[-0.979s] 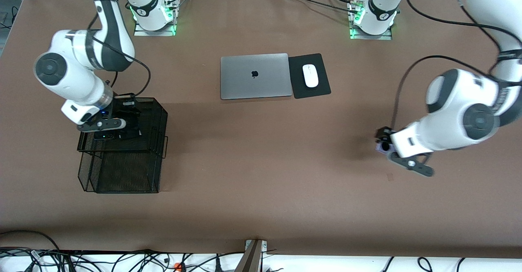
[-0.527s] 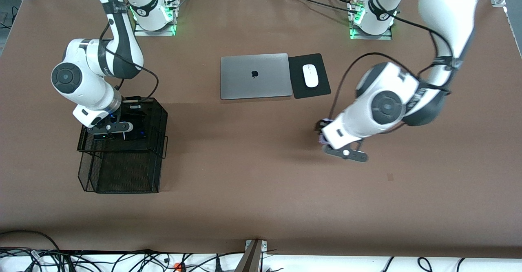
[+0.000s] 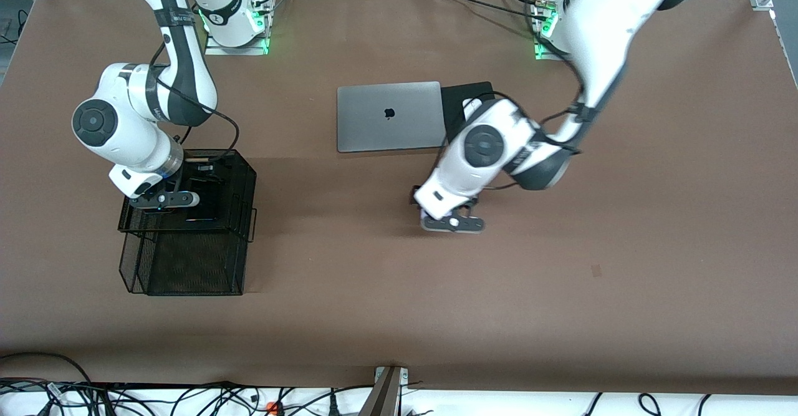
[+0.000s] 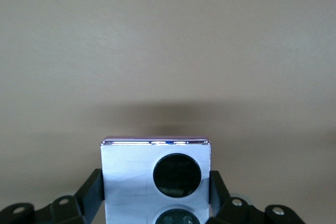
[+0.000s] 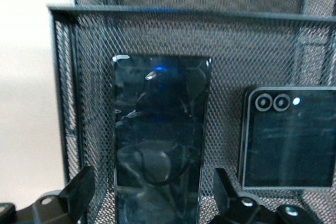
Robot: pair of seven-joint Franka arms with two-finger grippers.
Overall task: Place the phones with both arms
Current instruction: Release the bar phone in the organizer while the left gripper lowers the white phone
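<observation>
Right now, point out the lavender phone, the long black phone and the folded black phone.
lavender phone (image 4: 155, 179), left wrist view, its pale back face.
long black phone (image 5: 160, 140), right wrist view, middle of its glossy face.
folded black phone (image 5: 287, 137), right wrist view, middle of its dark cover.

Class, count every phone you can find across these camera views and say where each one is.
3. The long black phone and the squarish black phone lie side by side in the mesh tray; the lavender-white phone is gripped by the left end effector above the table.
</observation>
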